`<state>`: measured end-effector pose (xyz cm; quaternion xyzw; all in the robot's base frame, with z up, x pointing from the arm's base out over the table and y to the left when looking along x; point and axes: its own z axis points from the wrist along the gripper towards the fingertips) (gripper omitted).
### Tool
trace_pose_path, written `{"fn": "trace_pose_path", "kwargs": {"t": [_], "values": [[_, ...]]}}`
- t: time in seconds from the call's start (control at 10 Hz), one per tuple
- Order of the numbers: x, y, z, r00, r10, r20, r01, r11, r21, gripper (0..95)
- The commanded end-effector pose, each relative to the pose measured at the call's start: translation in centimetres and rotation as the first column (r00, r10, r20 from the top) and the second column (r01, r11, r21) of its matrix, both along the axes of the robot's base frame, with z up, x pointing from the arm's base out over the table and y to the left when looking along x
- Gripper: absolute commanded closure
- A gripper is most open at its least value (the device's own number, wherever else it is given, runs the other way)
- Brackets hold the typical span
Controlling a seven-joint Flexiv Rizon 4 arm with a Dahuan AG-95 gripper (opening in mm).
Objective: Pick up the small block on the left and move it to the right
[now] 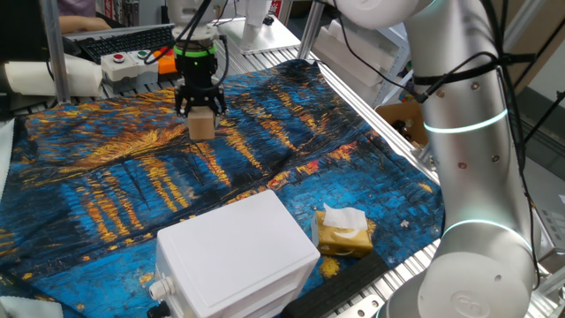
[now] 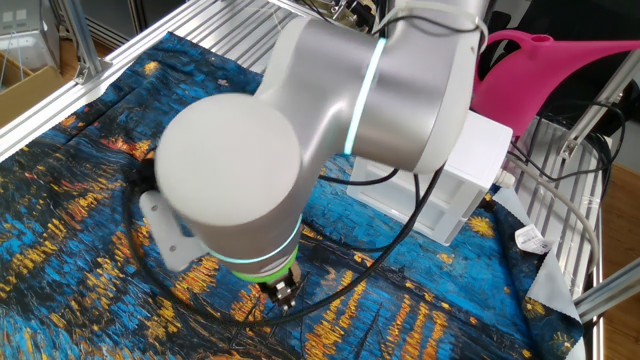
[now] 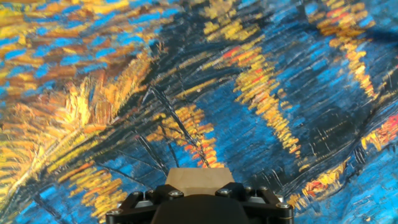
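**Inspector:** State the end effector's condition and its load

**Assessor:** The end effector (image 1: 201, 113) is pinching the small block (image 1: 202, 124) between its two fingers. In one fixed view the tan cube sits directly below the black finger housing, its upper part gripped and its lower part showing beneath the fingertips. The hand view agrees: the block's face (image 3: 199, 177) shows just past the finger housing, centred on it

**Inspector:** Is the block on the bench or off it?

**Assessor:** It is well above the painted cloth (image 1: 106, 190) covering the bench. Its underside is clear of the cloth. The other fixed view is no help: the arm hides most of the block, and only a tan bit of it shows beside the fingers (image 2: 283, 291)

**Inspector:** Why held that way?

**Assessor:** My judgement: a vertical, centred grip keeps the cube square between the fingers, so it should not twist during a sideways carry

**Inspector:** Anything near the route?

**Assessor:** The white plastic box (image 1: 237, 253) and the yellow-brown packet (image 1: 343, 233) with white tissue lie well apart from the block, at the near edge of the cloth. The transfer to the right is not yet done
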<state>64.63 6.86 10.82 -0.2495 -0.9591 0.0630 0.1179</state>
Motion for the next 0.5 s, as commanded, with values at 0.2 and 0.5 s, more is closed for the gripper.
{"fn": "trace_pose_path", "kwargs": {"t": [0.2,0.5], "values": [[-0.13,-0.01,-0.07,1.0,-0.009,0.008,0.009,1.0,-0.007,95.0],[-0.12,-0.01,-0.08,1.0,-0.007,0.013,0.007,1.0,-0.015,95.0]]}}
